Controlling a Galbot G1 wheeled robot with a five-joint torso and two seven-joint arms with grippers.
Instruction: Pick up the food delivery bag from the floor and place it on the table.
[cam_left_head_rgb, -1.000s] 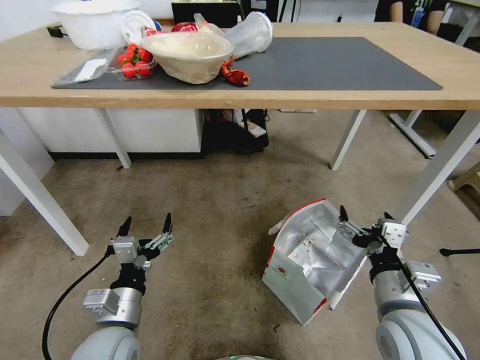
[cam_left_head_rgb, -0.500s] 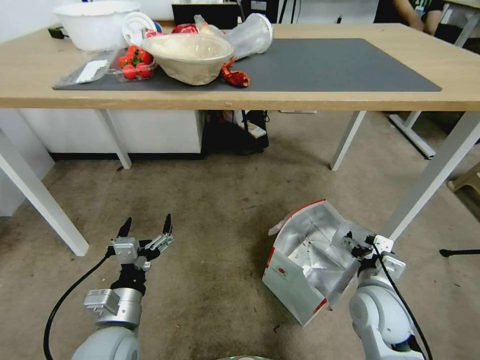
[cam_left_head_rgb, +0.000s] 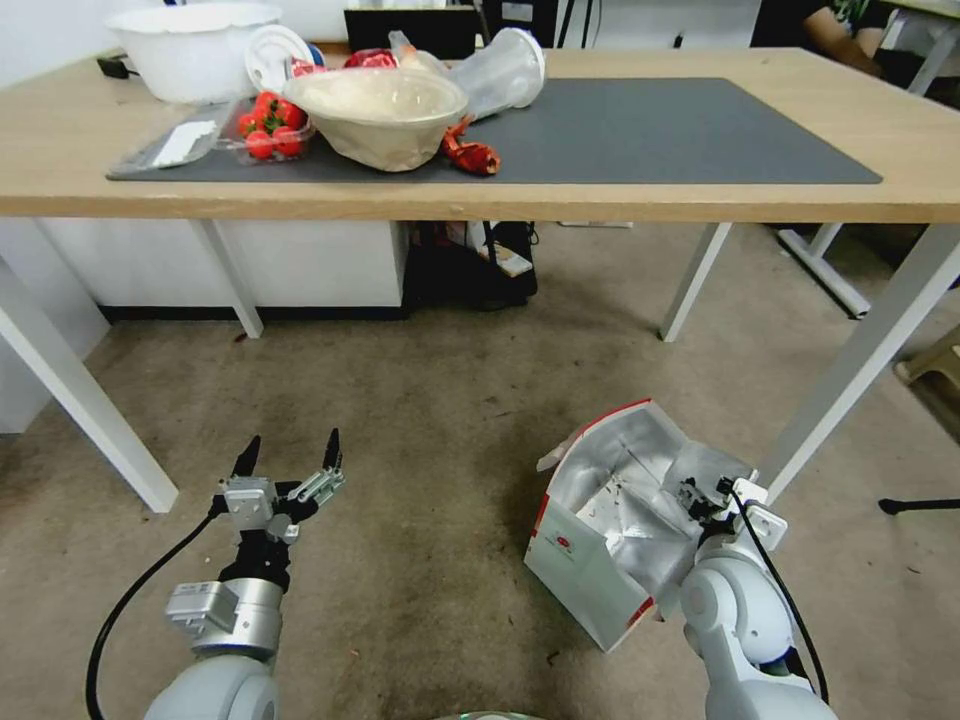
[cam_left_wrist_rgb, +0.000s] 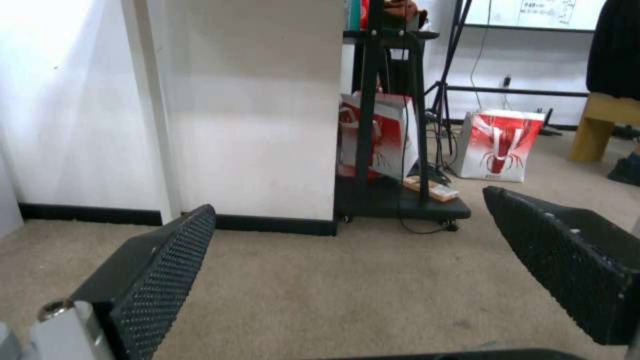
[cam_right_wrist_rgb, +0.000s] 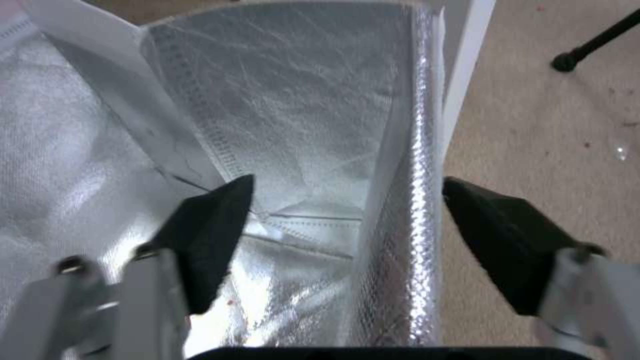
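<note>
On the floor (cam_left_head_rgb: 450, 420) at about 5 o'clock in the head view, the food delivery bag (cam_left_head_rgb: 610, 520) sits open near a white leg of the counter (cam_left_head_rgb: 700, 200), and the right claw (cam_left_head_rgb: 700, 497) reaches into its top while the left claw (cam_left_head_rgb: 290, 465) waits wide open at 7 o'clock. In the left wrist view, the left claw (cam_left_wrist_rgb: 353, 260) holds nothing above the floor. In the right wrist view, the right claw (cam_right_wrist_rgb: 343, 220) is open, one finger inside the foil and one outside, with the bag's wall (cam_right_wrist_rgb: 407, 175) between them.

The big boxy white bag with shiny silver inside and red edges (cam_left_head_rgb: 600, 530) stands open on the brown-grey stained floor (cam_left_head_rgb: 420, 420), beside a white leg of the light wooden table (cam_left_head_rgb: 700, 200).
</note>
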